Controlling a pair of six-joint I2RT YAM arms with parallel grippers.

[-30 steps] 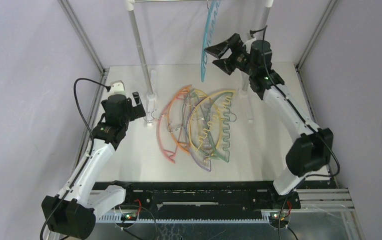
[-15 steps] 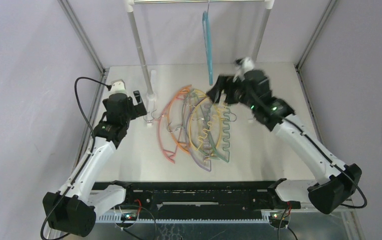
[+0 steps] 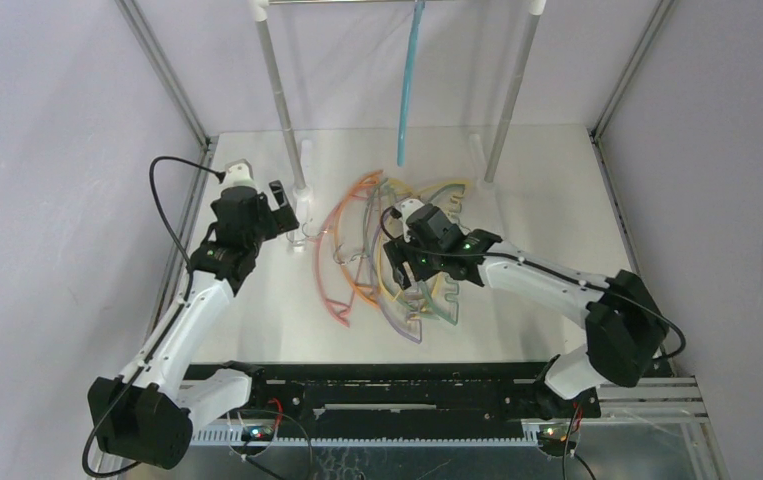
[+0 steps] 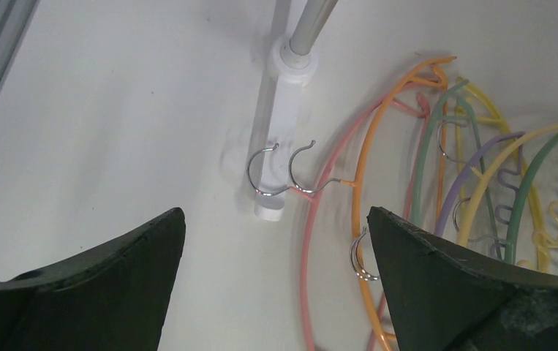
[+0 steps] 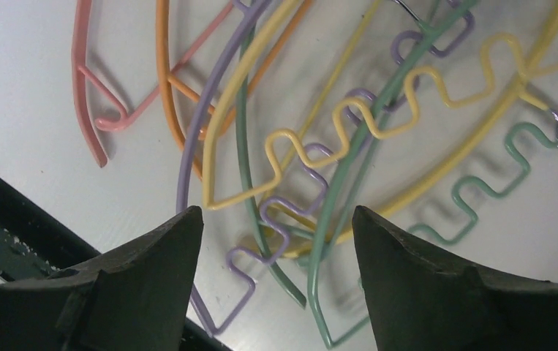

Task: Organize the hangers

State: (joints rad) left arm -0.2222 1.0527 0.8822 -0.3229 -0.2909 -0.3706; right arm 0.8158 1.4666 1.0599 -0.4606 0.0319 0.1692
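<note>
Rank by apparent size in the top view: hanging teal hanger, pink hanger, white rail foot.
1. Pink plastic hanger.
2. Thin teal plastic hanger.
3. White rail foot.

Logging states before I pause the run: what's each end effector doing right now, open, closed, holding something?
Left end effector: open, holding nothing.
Right end effector: open, holding nothing.

A pale, glossy worktop (image 3: 557, 210) is boxed in by plain lilac walls (image 3: 47, 150) on the left, far and right sides. Slanting metal struts (image 3: 164, 70) rise from its far corners. A rail frame (image 3: 280, 100) on white feet stands near the far edge. A black slotted rail (image 3: 477, 375) runs along the near edge. The light is even, with soft shadows.
</note>
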